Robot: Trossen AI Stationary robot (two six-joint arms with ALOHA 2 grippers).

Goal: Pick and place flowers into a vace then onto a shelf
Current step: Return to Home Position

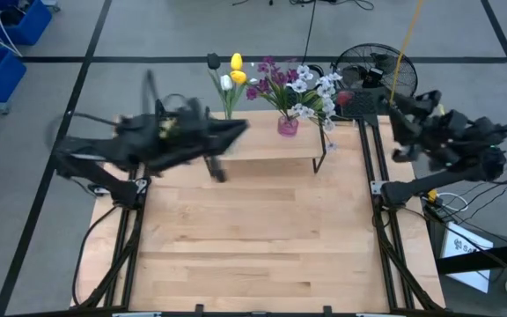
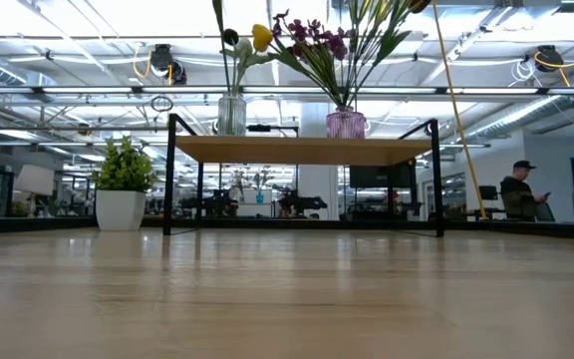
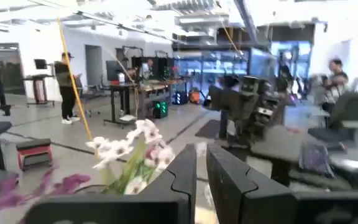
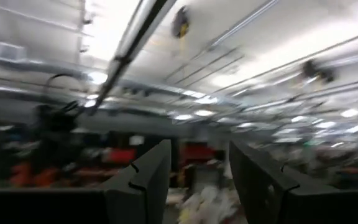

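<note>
The shelf (image 2: 302,150) stands at the table's far side on its black legs. On its board rest a clear vase (image 2: 231,113) of yellow and white tulips (image 1: 233,75) and a pink vase (image 2: 346,124) of purple and white flowers (image 1: 293,86). My left gripper (image 1: 238,128) hovers, blurred, by the shelf's left end near the clear vase, shut and empty (image 3: 201,171). My right gripper (image 1: 398,119) is raised beyond the table's right edge, open (image 4: 197,180), with nothing between its fingers; its wrist view shows the ceiling.
A small leafy plant in a white pot (image 2: 121,189) stands at the far left beside the shelf. A black fan (image 1: 372,70) sits beyond the far right corner. Bare wooden tabletop (image 1: 253,238) stretches in front of the shelf. People (image 2: 519,189) stand in the room behind.
</note>
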